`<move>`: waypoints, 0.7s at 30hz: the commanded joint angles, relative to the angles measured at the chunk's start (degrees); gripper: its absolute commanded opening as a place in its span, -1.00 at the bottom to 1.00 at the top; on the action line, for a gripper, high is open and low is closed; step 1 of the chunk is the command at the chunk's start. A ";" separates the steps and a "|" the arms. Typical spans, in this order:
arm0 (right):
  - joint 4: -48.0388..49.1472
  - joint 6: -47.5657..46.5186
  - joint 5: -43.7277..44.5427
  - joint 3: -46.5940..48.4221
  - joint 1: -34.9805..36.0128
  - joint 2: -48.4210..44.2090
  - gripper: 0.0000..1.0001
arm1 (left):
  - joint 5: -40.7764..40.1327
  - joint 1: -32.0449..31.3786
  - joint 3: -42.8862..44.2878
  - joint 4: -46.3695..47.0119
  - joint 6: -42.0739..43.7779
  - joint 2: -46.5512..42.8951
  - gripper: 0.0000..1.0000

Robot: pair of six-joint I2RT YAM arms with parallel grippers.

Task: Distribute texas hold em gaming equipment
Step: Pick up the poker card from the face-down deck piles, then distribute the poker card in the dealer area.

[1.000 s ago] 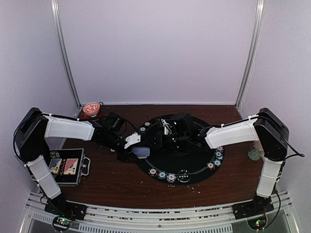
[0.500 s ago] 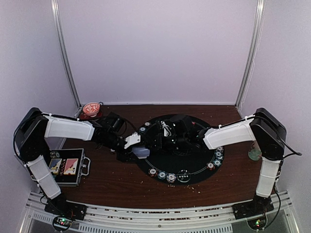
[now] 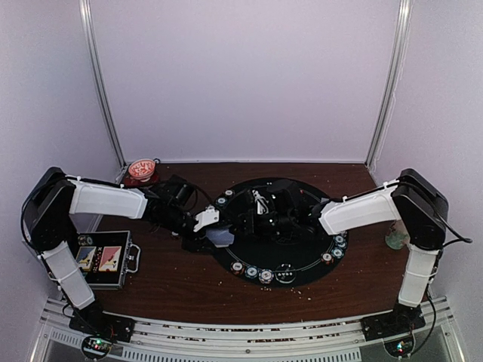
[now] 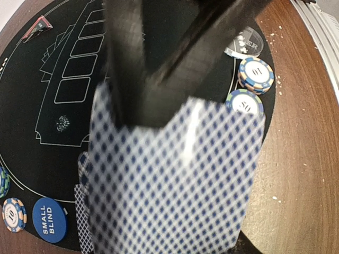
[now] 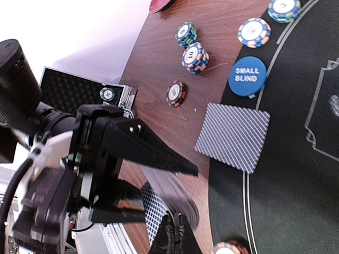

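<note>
**Gripping a deck at the mat's edge**

Smooth, flat playing cards (image 4: 175, 185) with a blue-and-white diamond lattice on their backs fill the left wrist view, their edges blurred. The left gripper (image 4: 153, 111), two dark matte fingers, is clamped on the top edge of these cards, which hang below the fingertips. The left arm (image 3: 106, 200) stretches its white forearm rightward from a raised elbow, so the gripper sits at the left rim of the round black mat (image 3: 302, 249). The mat is dull-surfaced and printed with thin white outlines.

The right arm (image 3: 358, 211) reaches leftward across the mat, with its wrist low and facing the left gripper. The right gripper (image 5: 174, 238) shows only its tips, which lie close together with a thin seam between them, right beside the blurred held cards. Whether a card edge sits in that seam cannot be told.

Beyond the right gripper, a single face-down card (image 5: 233, 136) lies flat on the mat's rim. Past it is a round blue button (image 5: 247, 76) lettered SMALL BLIND. Striped poker chips (image 5: 195, 57) stand in short stacks on the brown wood-grain table (image 5: 159, 69) near the button. To the right of the left gripper, two more chip stacks (image 4: 256, 74) marked 10 and 50 sit at the mat's border.
</note>
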 commanded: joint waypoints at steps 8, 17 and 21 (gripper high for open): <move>5.22 2.48 3.85 -12.12 -2.52 -11.45 -1.00 | -0.44 0.38 1.60 1.21 0.08 0.84 -0.03; 12.54 11.23 21.57 -33.11 -3.19 -29.89 -1.00 | -0.91 0.40 1.85 1.17 -0.47 1.00 -0.03; 16.03 16.31 32.37 -45.84 -1.85 -40.24 -1.00 | -0.77 0.39 1.85 1.13 -0.56 0.74 -0.03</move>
